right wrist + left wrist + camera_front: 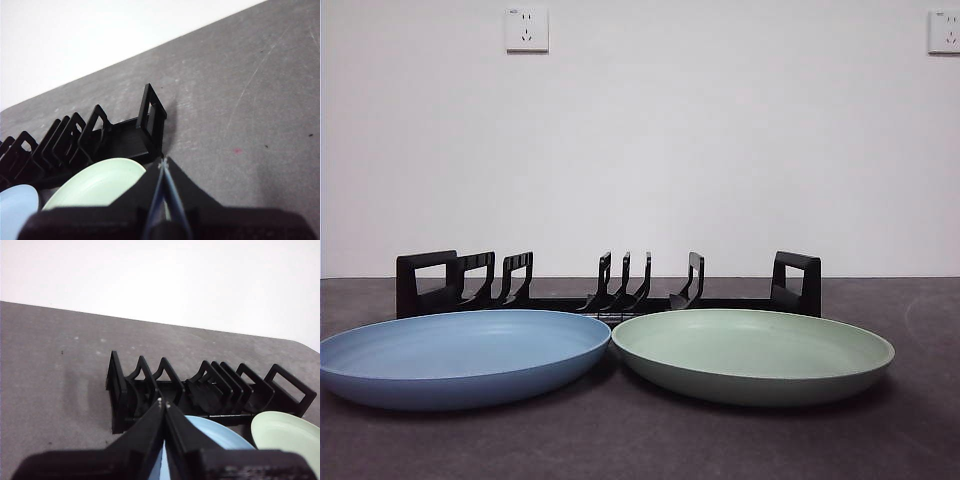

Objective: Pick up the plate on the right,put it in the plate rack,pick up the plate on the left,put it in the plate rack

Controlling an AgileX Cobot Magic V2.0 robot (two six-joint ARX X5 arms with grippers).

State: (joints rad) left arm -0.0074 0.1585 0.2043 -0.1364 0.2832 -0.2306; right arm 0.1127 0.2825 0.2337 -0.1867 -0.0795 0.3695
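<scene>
A: What do we have in front of us?

B: We see a dark table [920, 440] against a pale wall. Two shallow plates lie flat, side by side, their rims touching or all but touching. The blue plate [460, 355] is on the left in the front view, the green plate [752, 352] on the right. Just behind both runs the plate rack [610, 290], long, low and black, with upright curved dividers and boxy ends.

A: Anything in the rack?

B: No. Every slot we can see is bare, and both plates hold nothing.

A: And our grippers?

B: Neither shows in the front view. In its wrist view, the left gripper [164, 402] hangs above the blue plate with its jaws pressed together at the tips. The right gripper [162, 164] hangs over the green plate's edge, jaws likewise closed to a point. Neither holds anything.

A: What could go wrong?

B: We judge the green plate goes first. Its rim lies low on the table, so jaws that stay closed, or come down off the edge, could slide over it. With the rims so close, a nudge could shove the blue plate. A tilted plate might strike a divider rather than drop between two.
</scene>
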